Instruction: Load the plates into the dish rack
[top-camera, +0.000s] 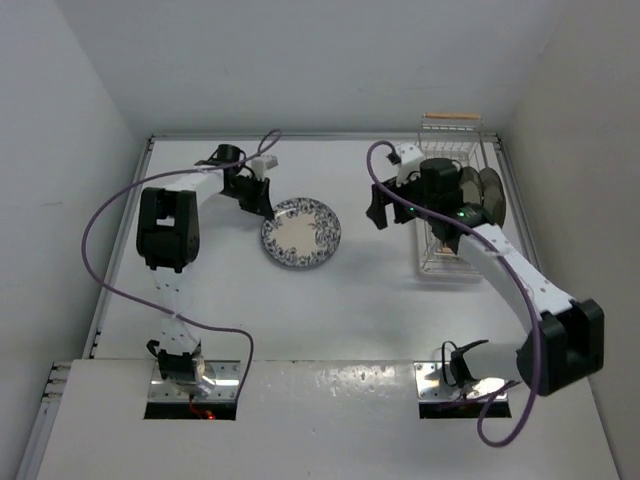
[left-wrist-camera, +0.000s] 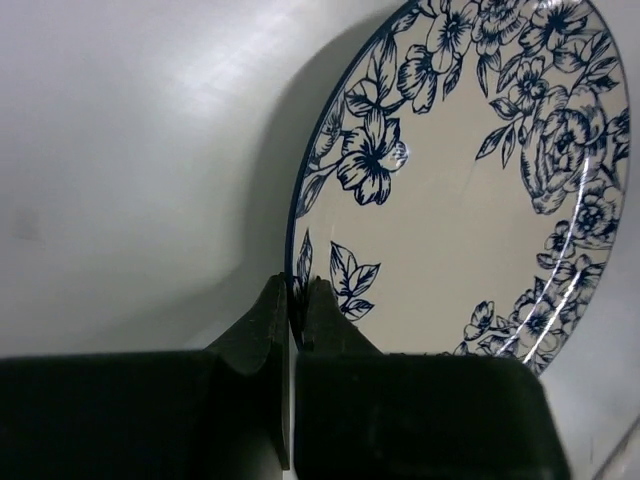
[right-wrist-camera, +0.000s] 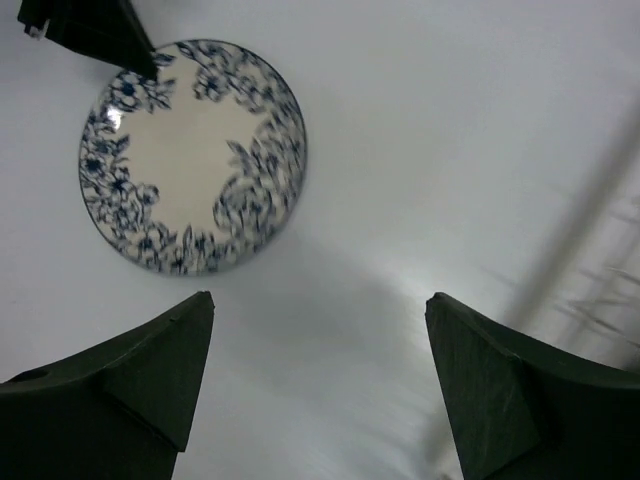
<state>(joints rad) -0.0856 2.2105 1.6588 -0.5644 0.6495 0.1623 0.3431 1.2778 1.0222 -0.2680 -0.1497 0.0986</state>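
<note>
1. The left gripper (left-wrist-camera: 297, 290) is pinched tight on the rim of the blue flower plate (left-wrist-camera: 470, 200). I think it holds the thin edge so it can lift the plate.
2. The plate is out on the tabletop (top-camera: 350, 300), well apart from the dish rack (top-camera: 447, 272). It may be tipped up a little; I cannot tell.
3. The right gripper (right-wrist-camera: 318, 297) is spread wide and holds nothing. It hangs between the plate and the rack, maybe ready to help.
4. The two dark plates (top-camera: 482, 195) stand on edge in the rack, so only this one is left.

one floral plate (top-camera: 300, 232), two dark-rimmed plates (top-camera: 489, 196), one dish rack (top-camera: 452, 119).
</note>
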